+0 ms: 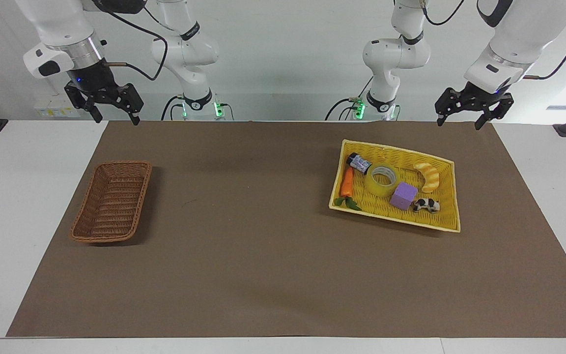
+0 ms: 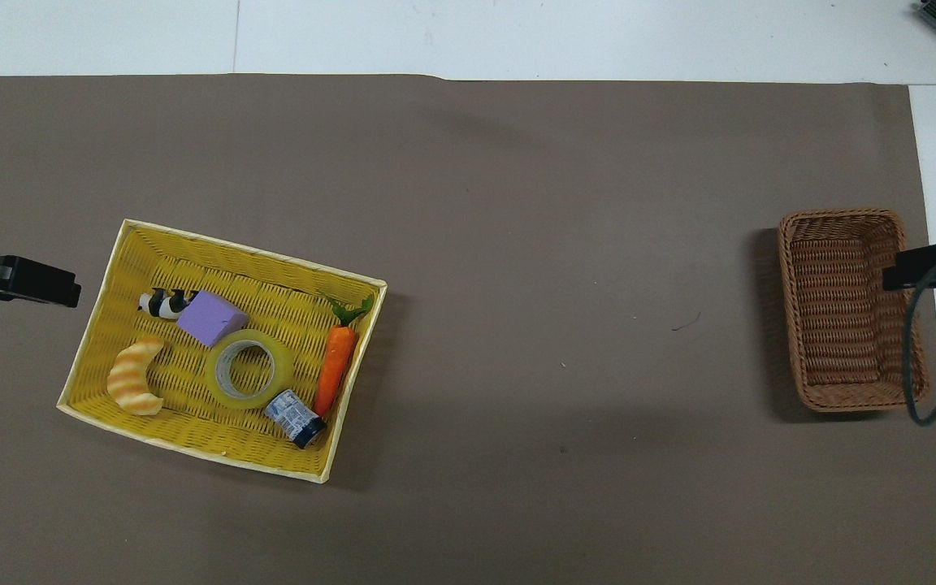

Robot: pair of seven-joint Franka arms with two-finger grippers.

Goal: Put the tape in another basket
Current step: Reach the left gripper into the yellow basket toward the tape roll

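Observation:
The tape (image 1: 382, 180), a yellow translucent roll with a white core, lies flat in the yellow tray-basket (image 1: 446, 224) at the left arm's end of the table; it also shows in the overhead view (image 2: 249, 374). The brown wicker basket (image 1: 111, 201) stands empty at the right arm's end, also seen in the overhead view (image 2: 848, 309). My left gripper (image 1: 458, 123) hangs open and empty high beside the tray-basket's outer end. My right gripper (image 1: 117, 119) hangs open and empty high over the wicker basket's outer rim.
In the tray-basket around the tape lie a carrot (image 1: 347, 183), a small battery-like can (image 1: 359, 162), a purple block (image 1: 404, 195), a croissant (image 1: 428, 176) and a black-and-white cow figure (image 1: 426, 205). A brown mat (image 1: 263, 255) covers the table.

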